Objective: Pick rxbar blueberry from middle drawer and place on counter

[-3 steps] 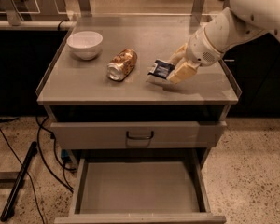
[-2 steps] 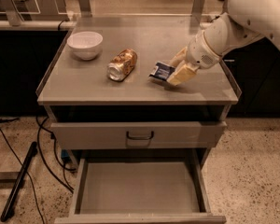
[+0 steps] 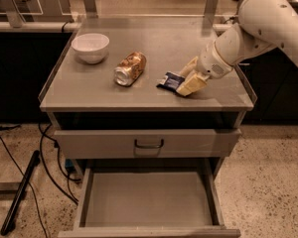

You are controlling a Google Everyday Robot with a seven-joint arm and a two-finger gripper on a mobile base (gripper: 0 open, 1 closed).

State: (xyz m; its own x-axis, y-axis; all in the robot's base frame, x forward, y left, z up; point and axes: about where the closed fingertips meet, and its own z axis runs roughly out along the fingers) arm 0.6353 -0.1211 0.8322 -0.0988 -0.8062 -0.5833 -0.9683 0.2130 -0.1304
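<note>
The small flat dark blue rxbar blueberry lies low on the right front of the flat grey-beige metal counter, its right end meeting the cream end effector, which reaches in from the right on a white arm. The end effector still grips the bar. A gold-brown drink can lies on its side just left of the bar, and a white bowl stands farther left. Below, the wide grey middle drawer is pulled open. Bar and end effector sit a little lower than they were a second ago.
</note>
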